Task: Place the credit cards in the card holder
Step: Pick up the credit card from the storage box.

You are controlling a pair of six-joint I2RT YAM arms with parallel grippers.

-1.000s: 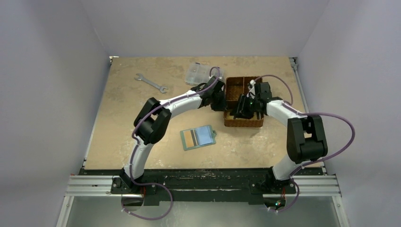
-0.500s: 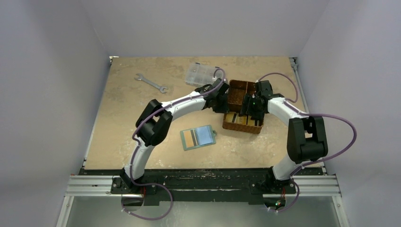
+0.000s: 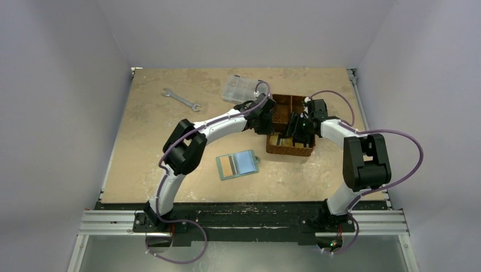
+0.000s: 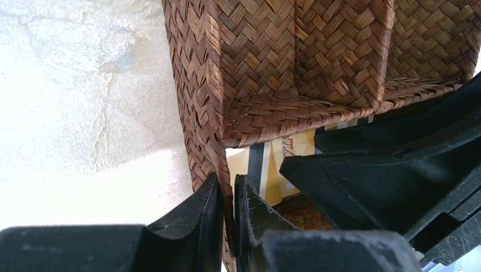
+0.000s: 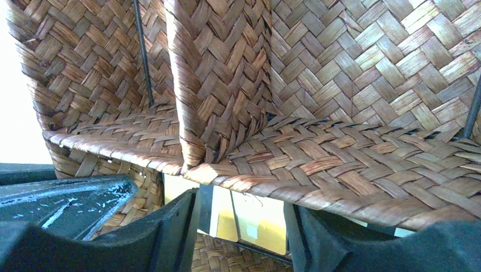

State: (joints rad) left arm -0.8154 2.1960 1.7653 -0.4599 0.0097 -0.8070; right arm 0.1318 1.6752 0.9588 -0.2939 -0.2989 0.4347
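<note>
A brown woven divided basket [image 3: 282, 109] sits on a tan table. Its long near compartment holds the credit cards [image 5: 258, 218], whitish and orange-gold, lying flat. The left gripper [image 4: 227, 190] is clamped on the basket's left wall, one finger outside and one inside. The right gripper [image 5: 241, 226] reaches into the near compartment with its fingers spread, an orange-gold card showing in the gap. The sage-green card holder [image 3: 237, 164] lies open, left of the basket and nearer the arm bases. A clear compartment box [image 3: 240, 88] lies behind the card holder, and a wrench [image 3: 181, 99] further left.
</note>
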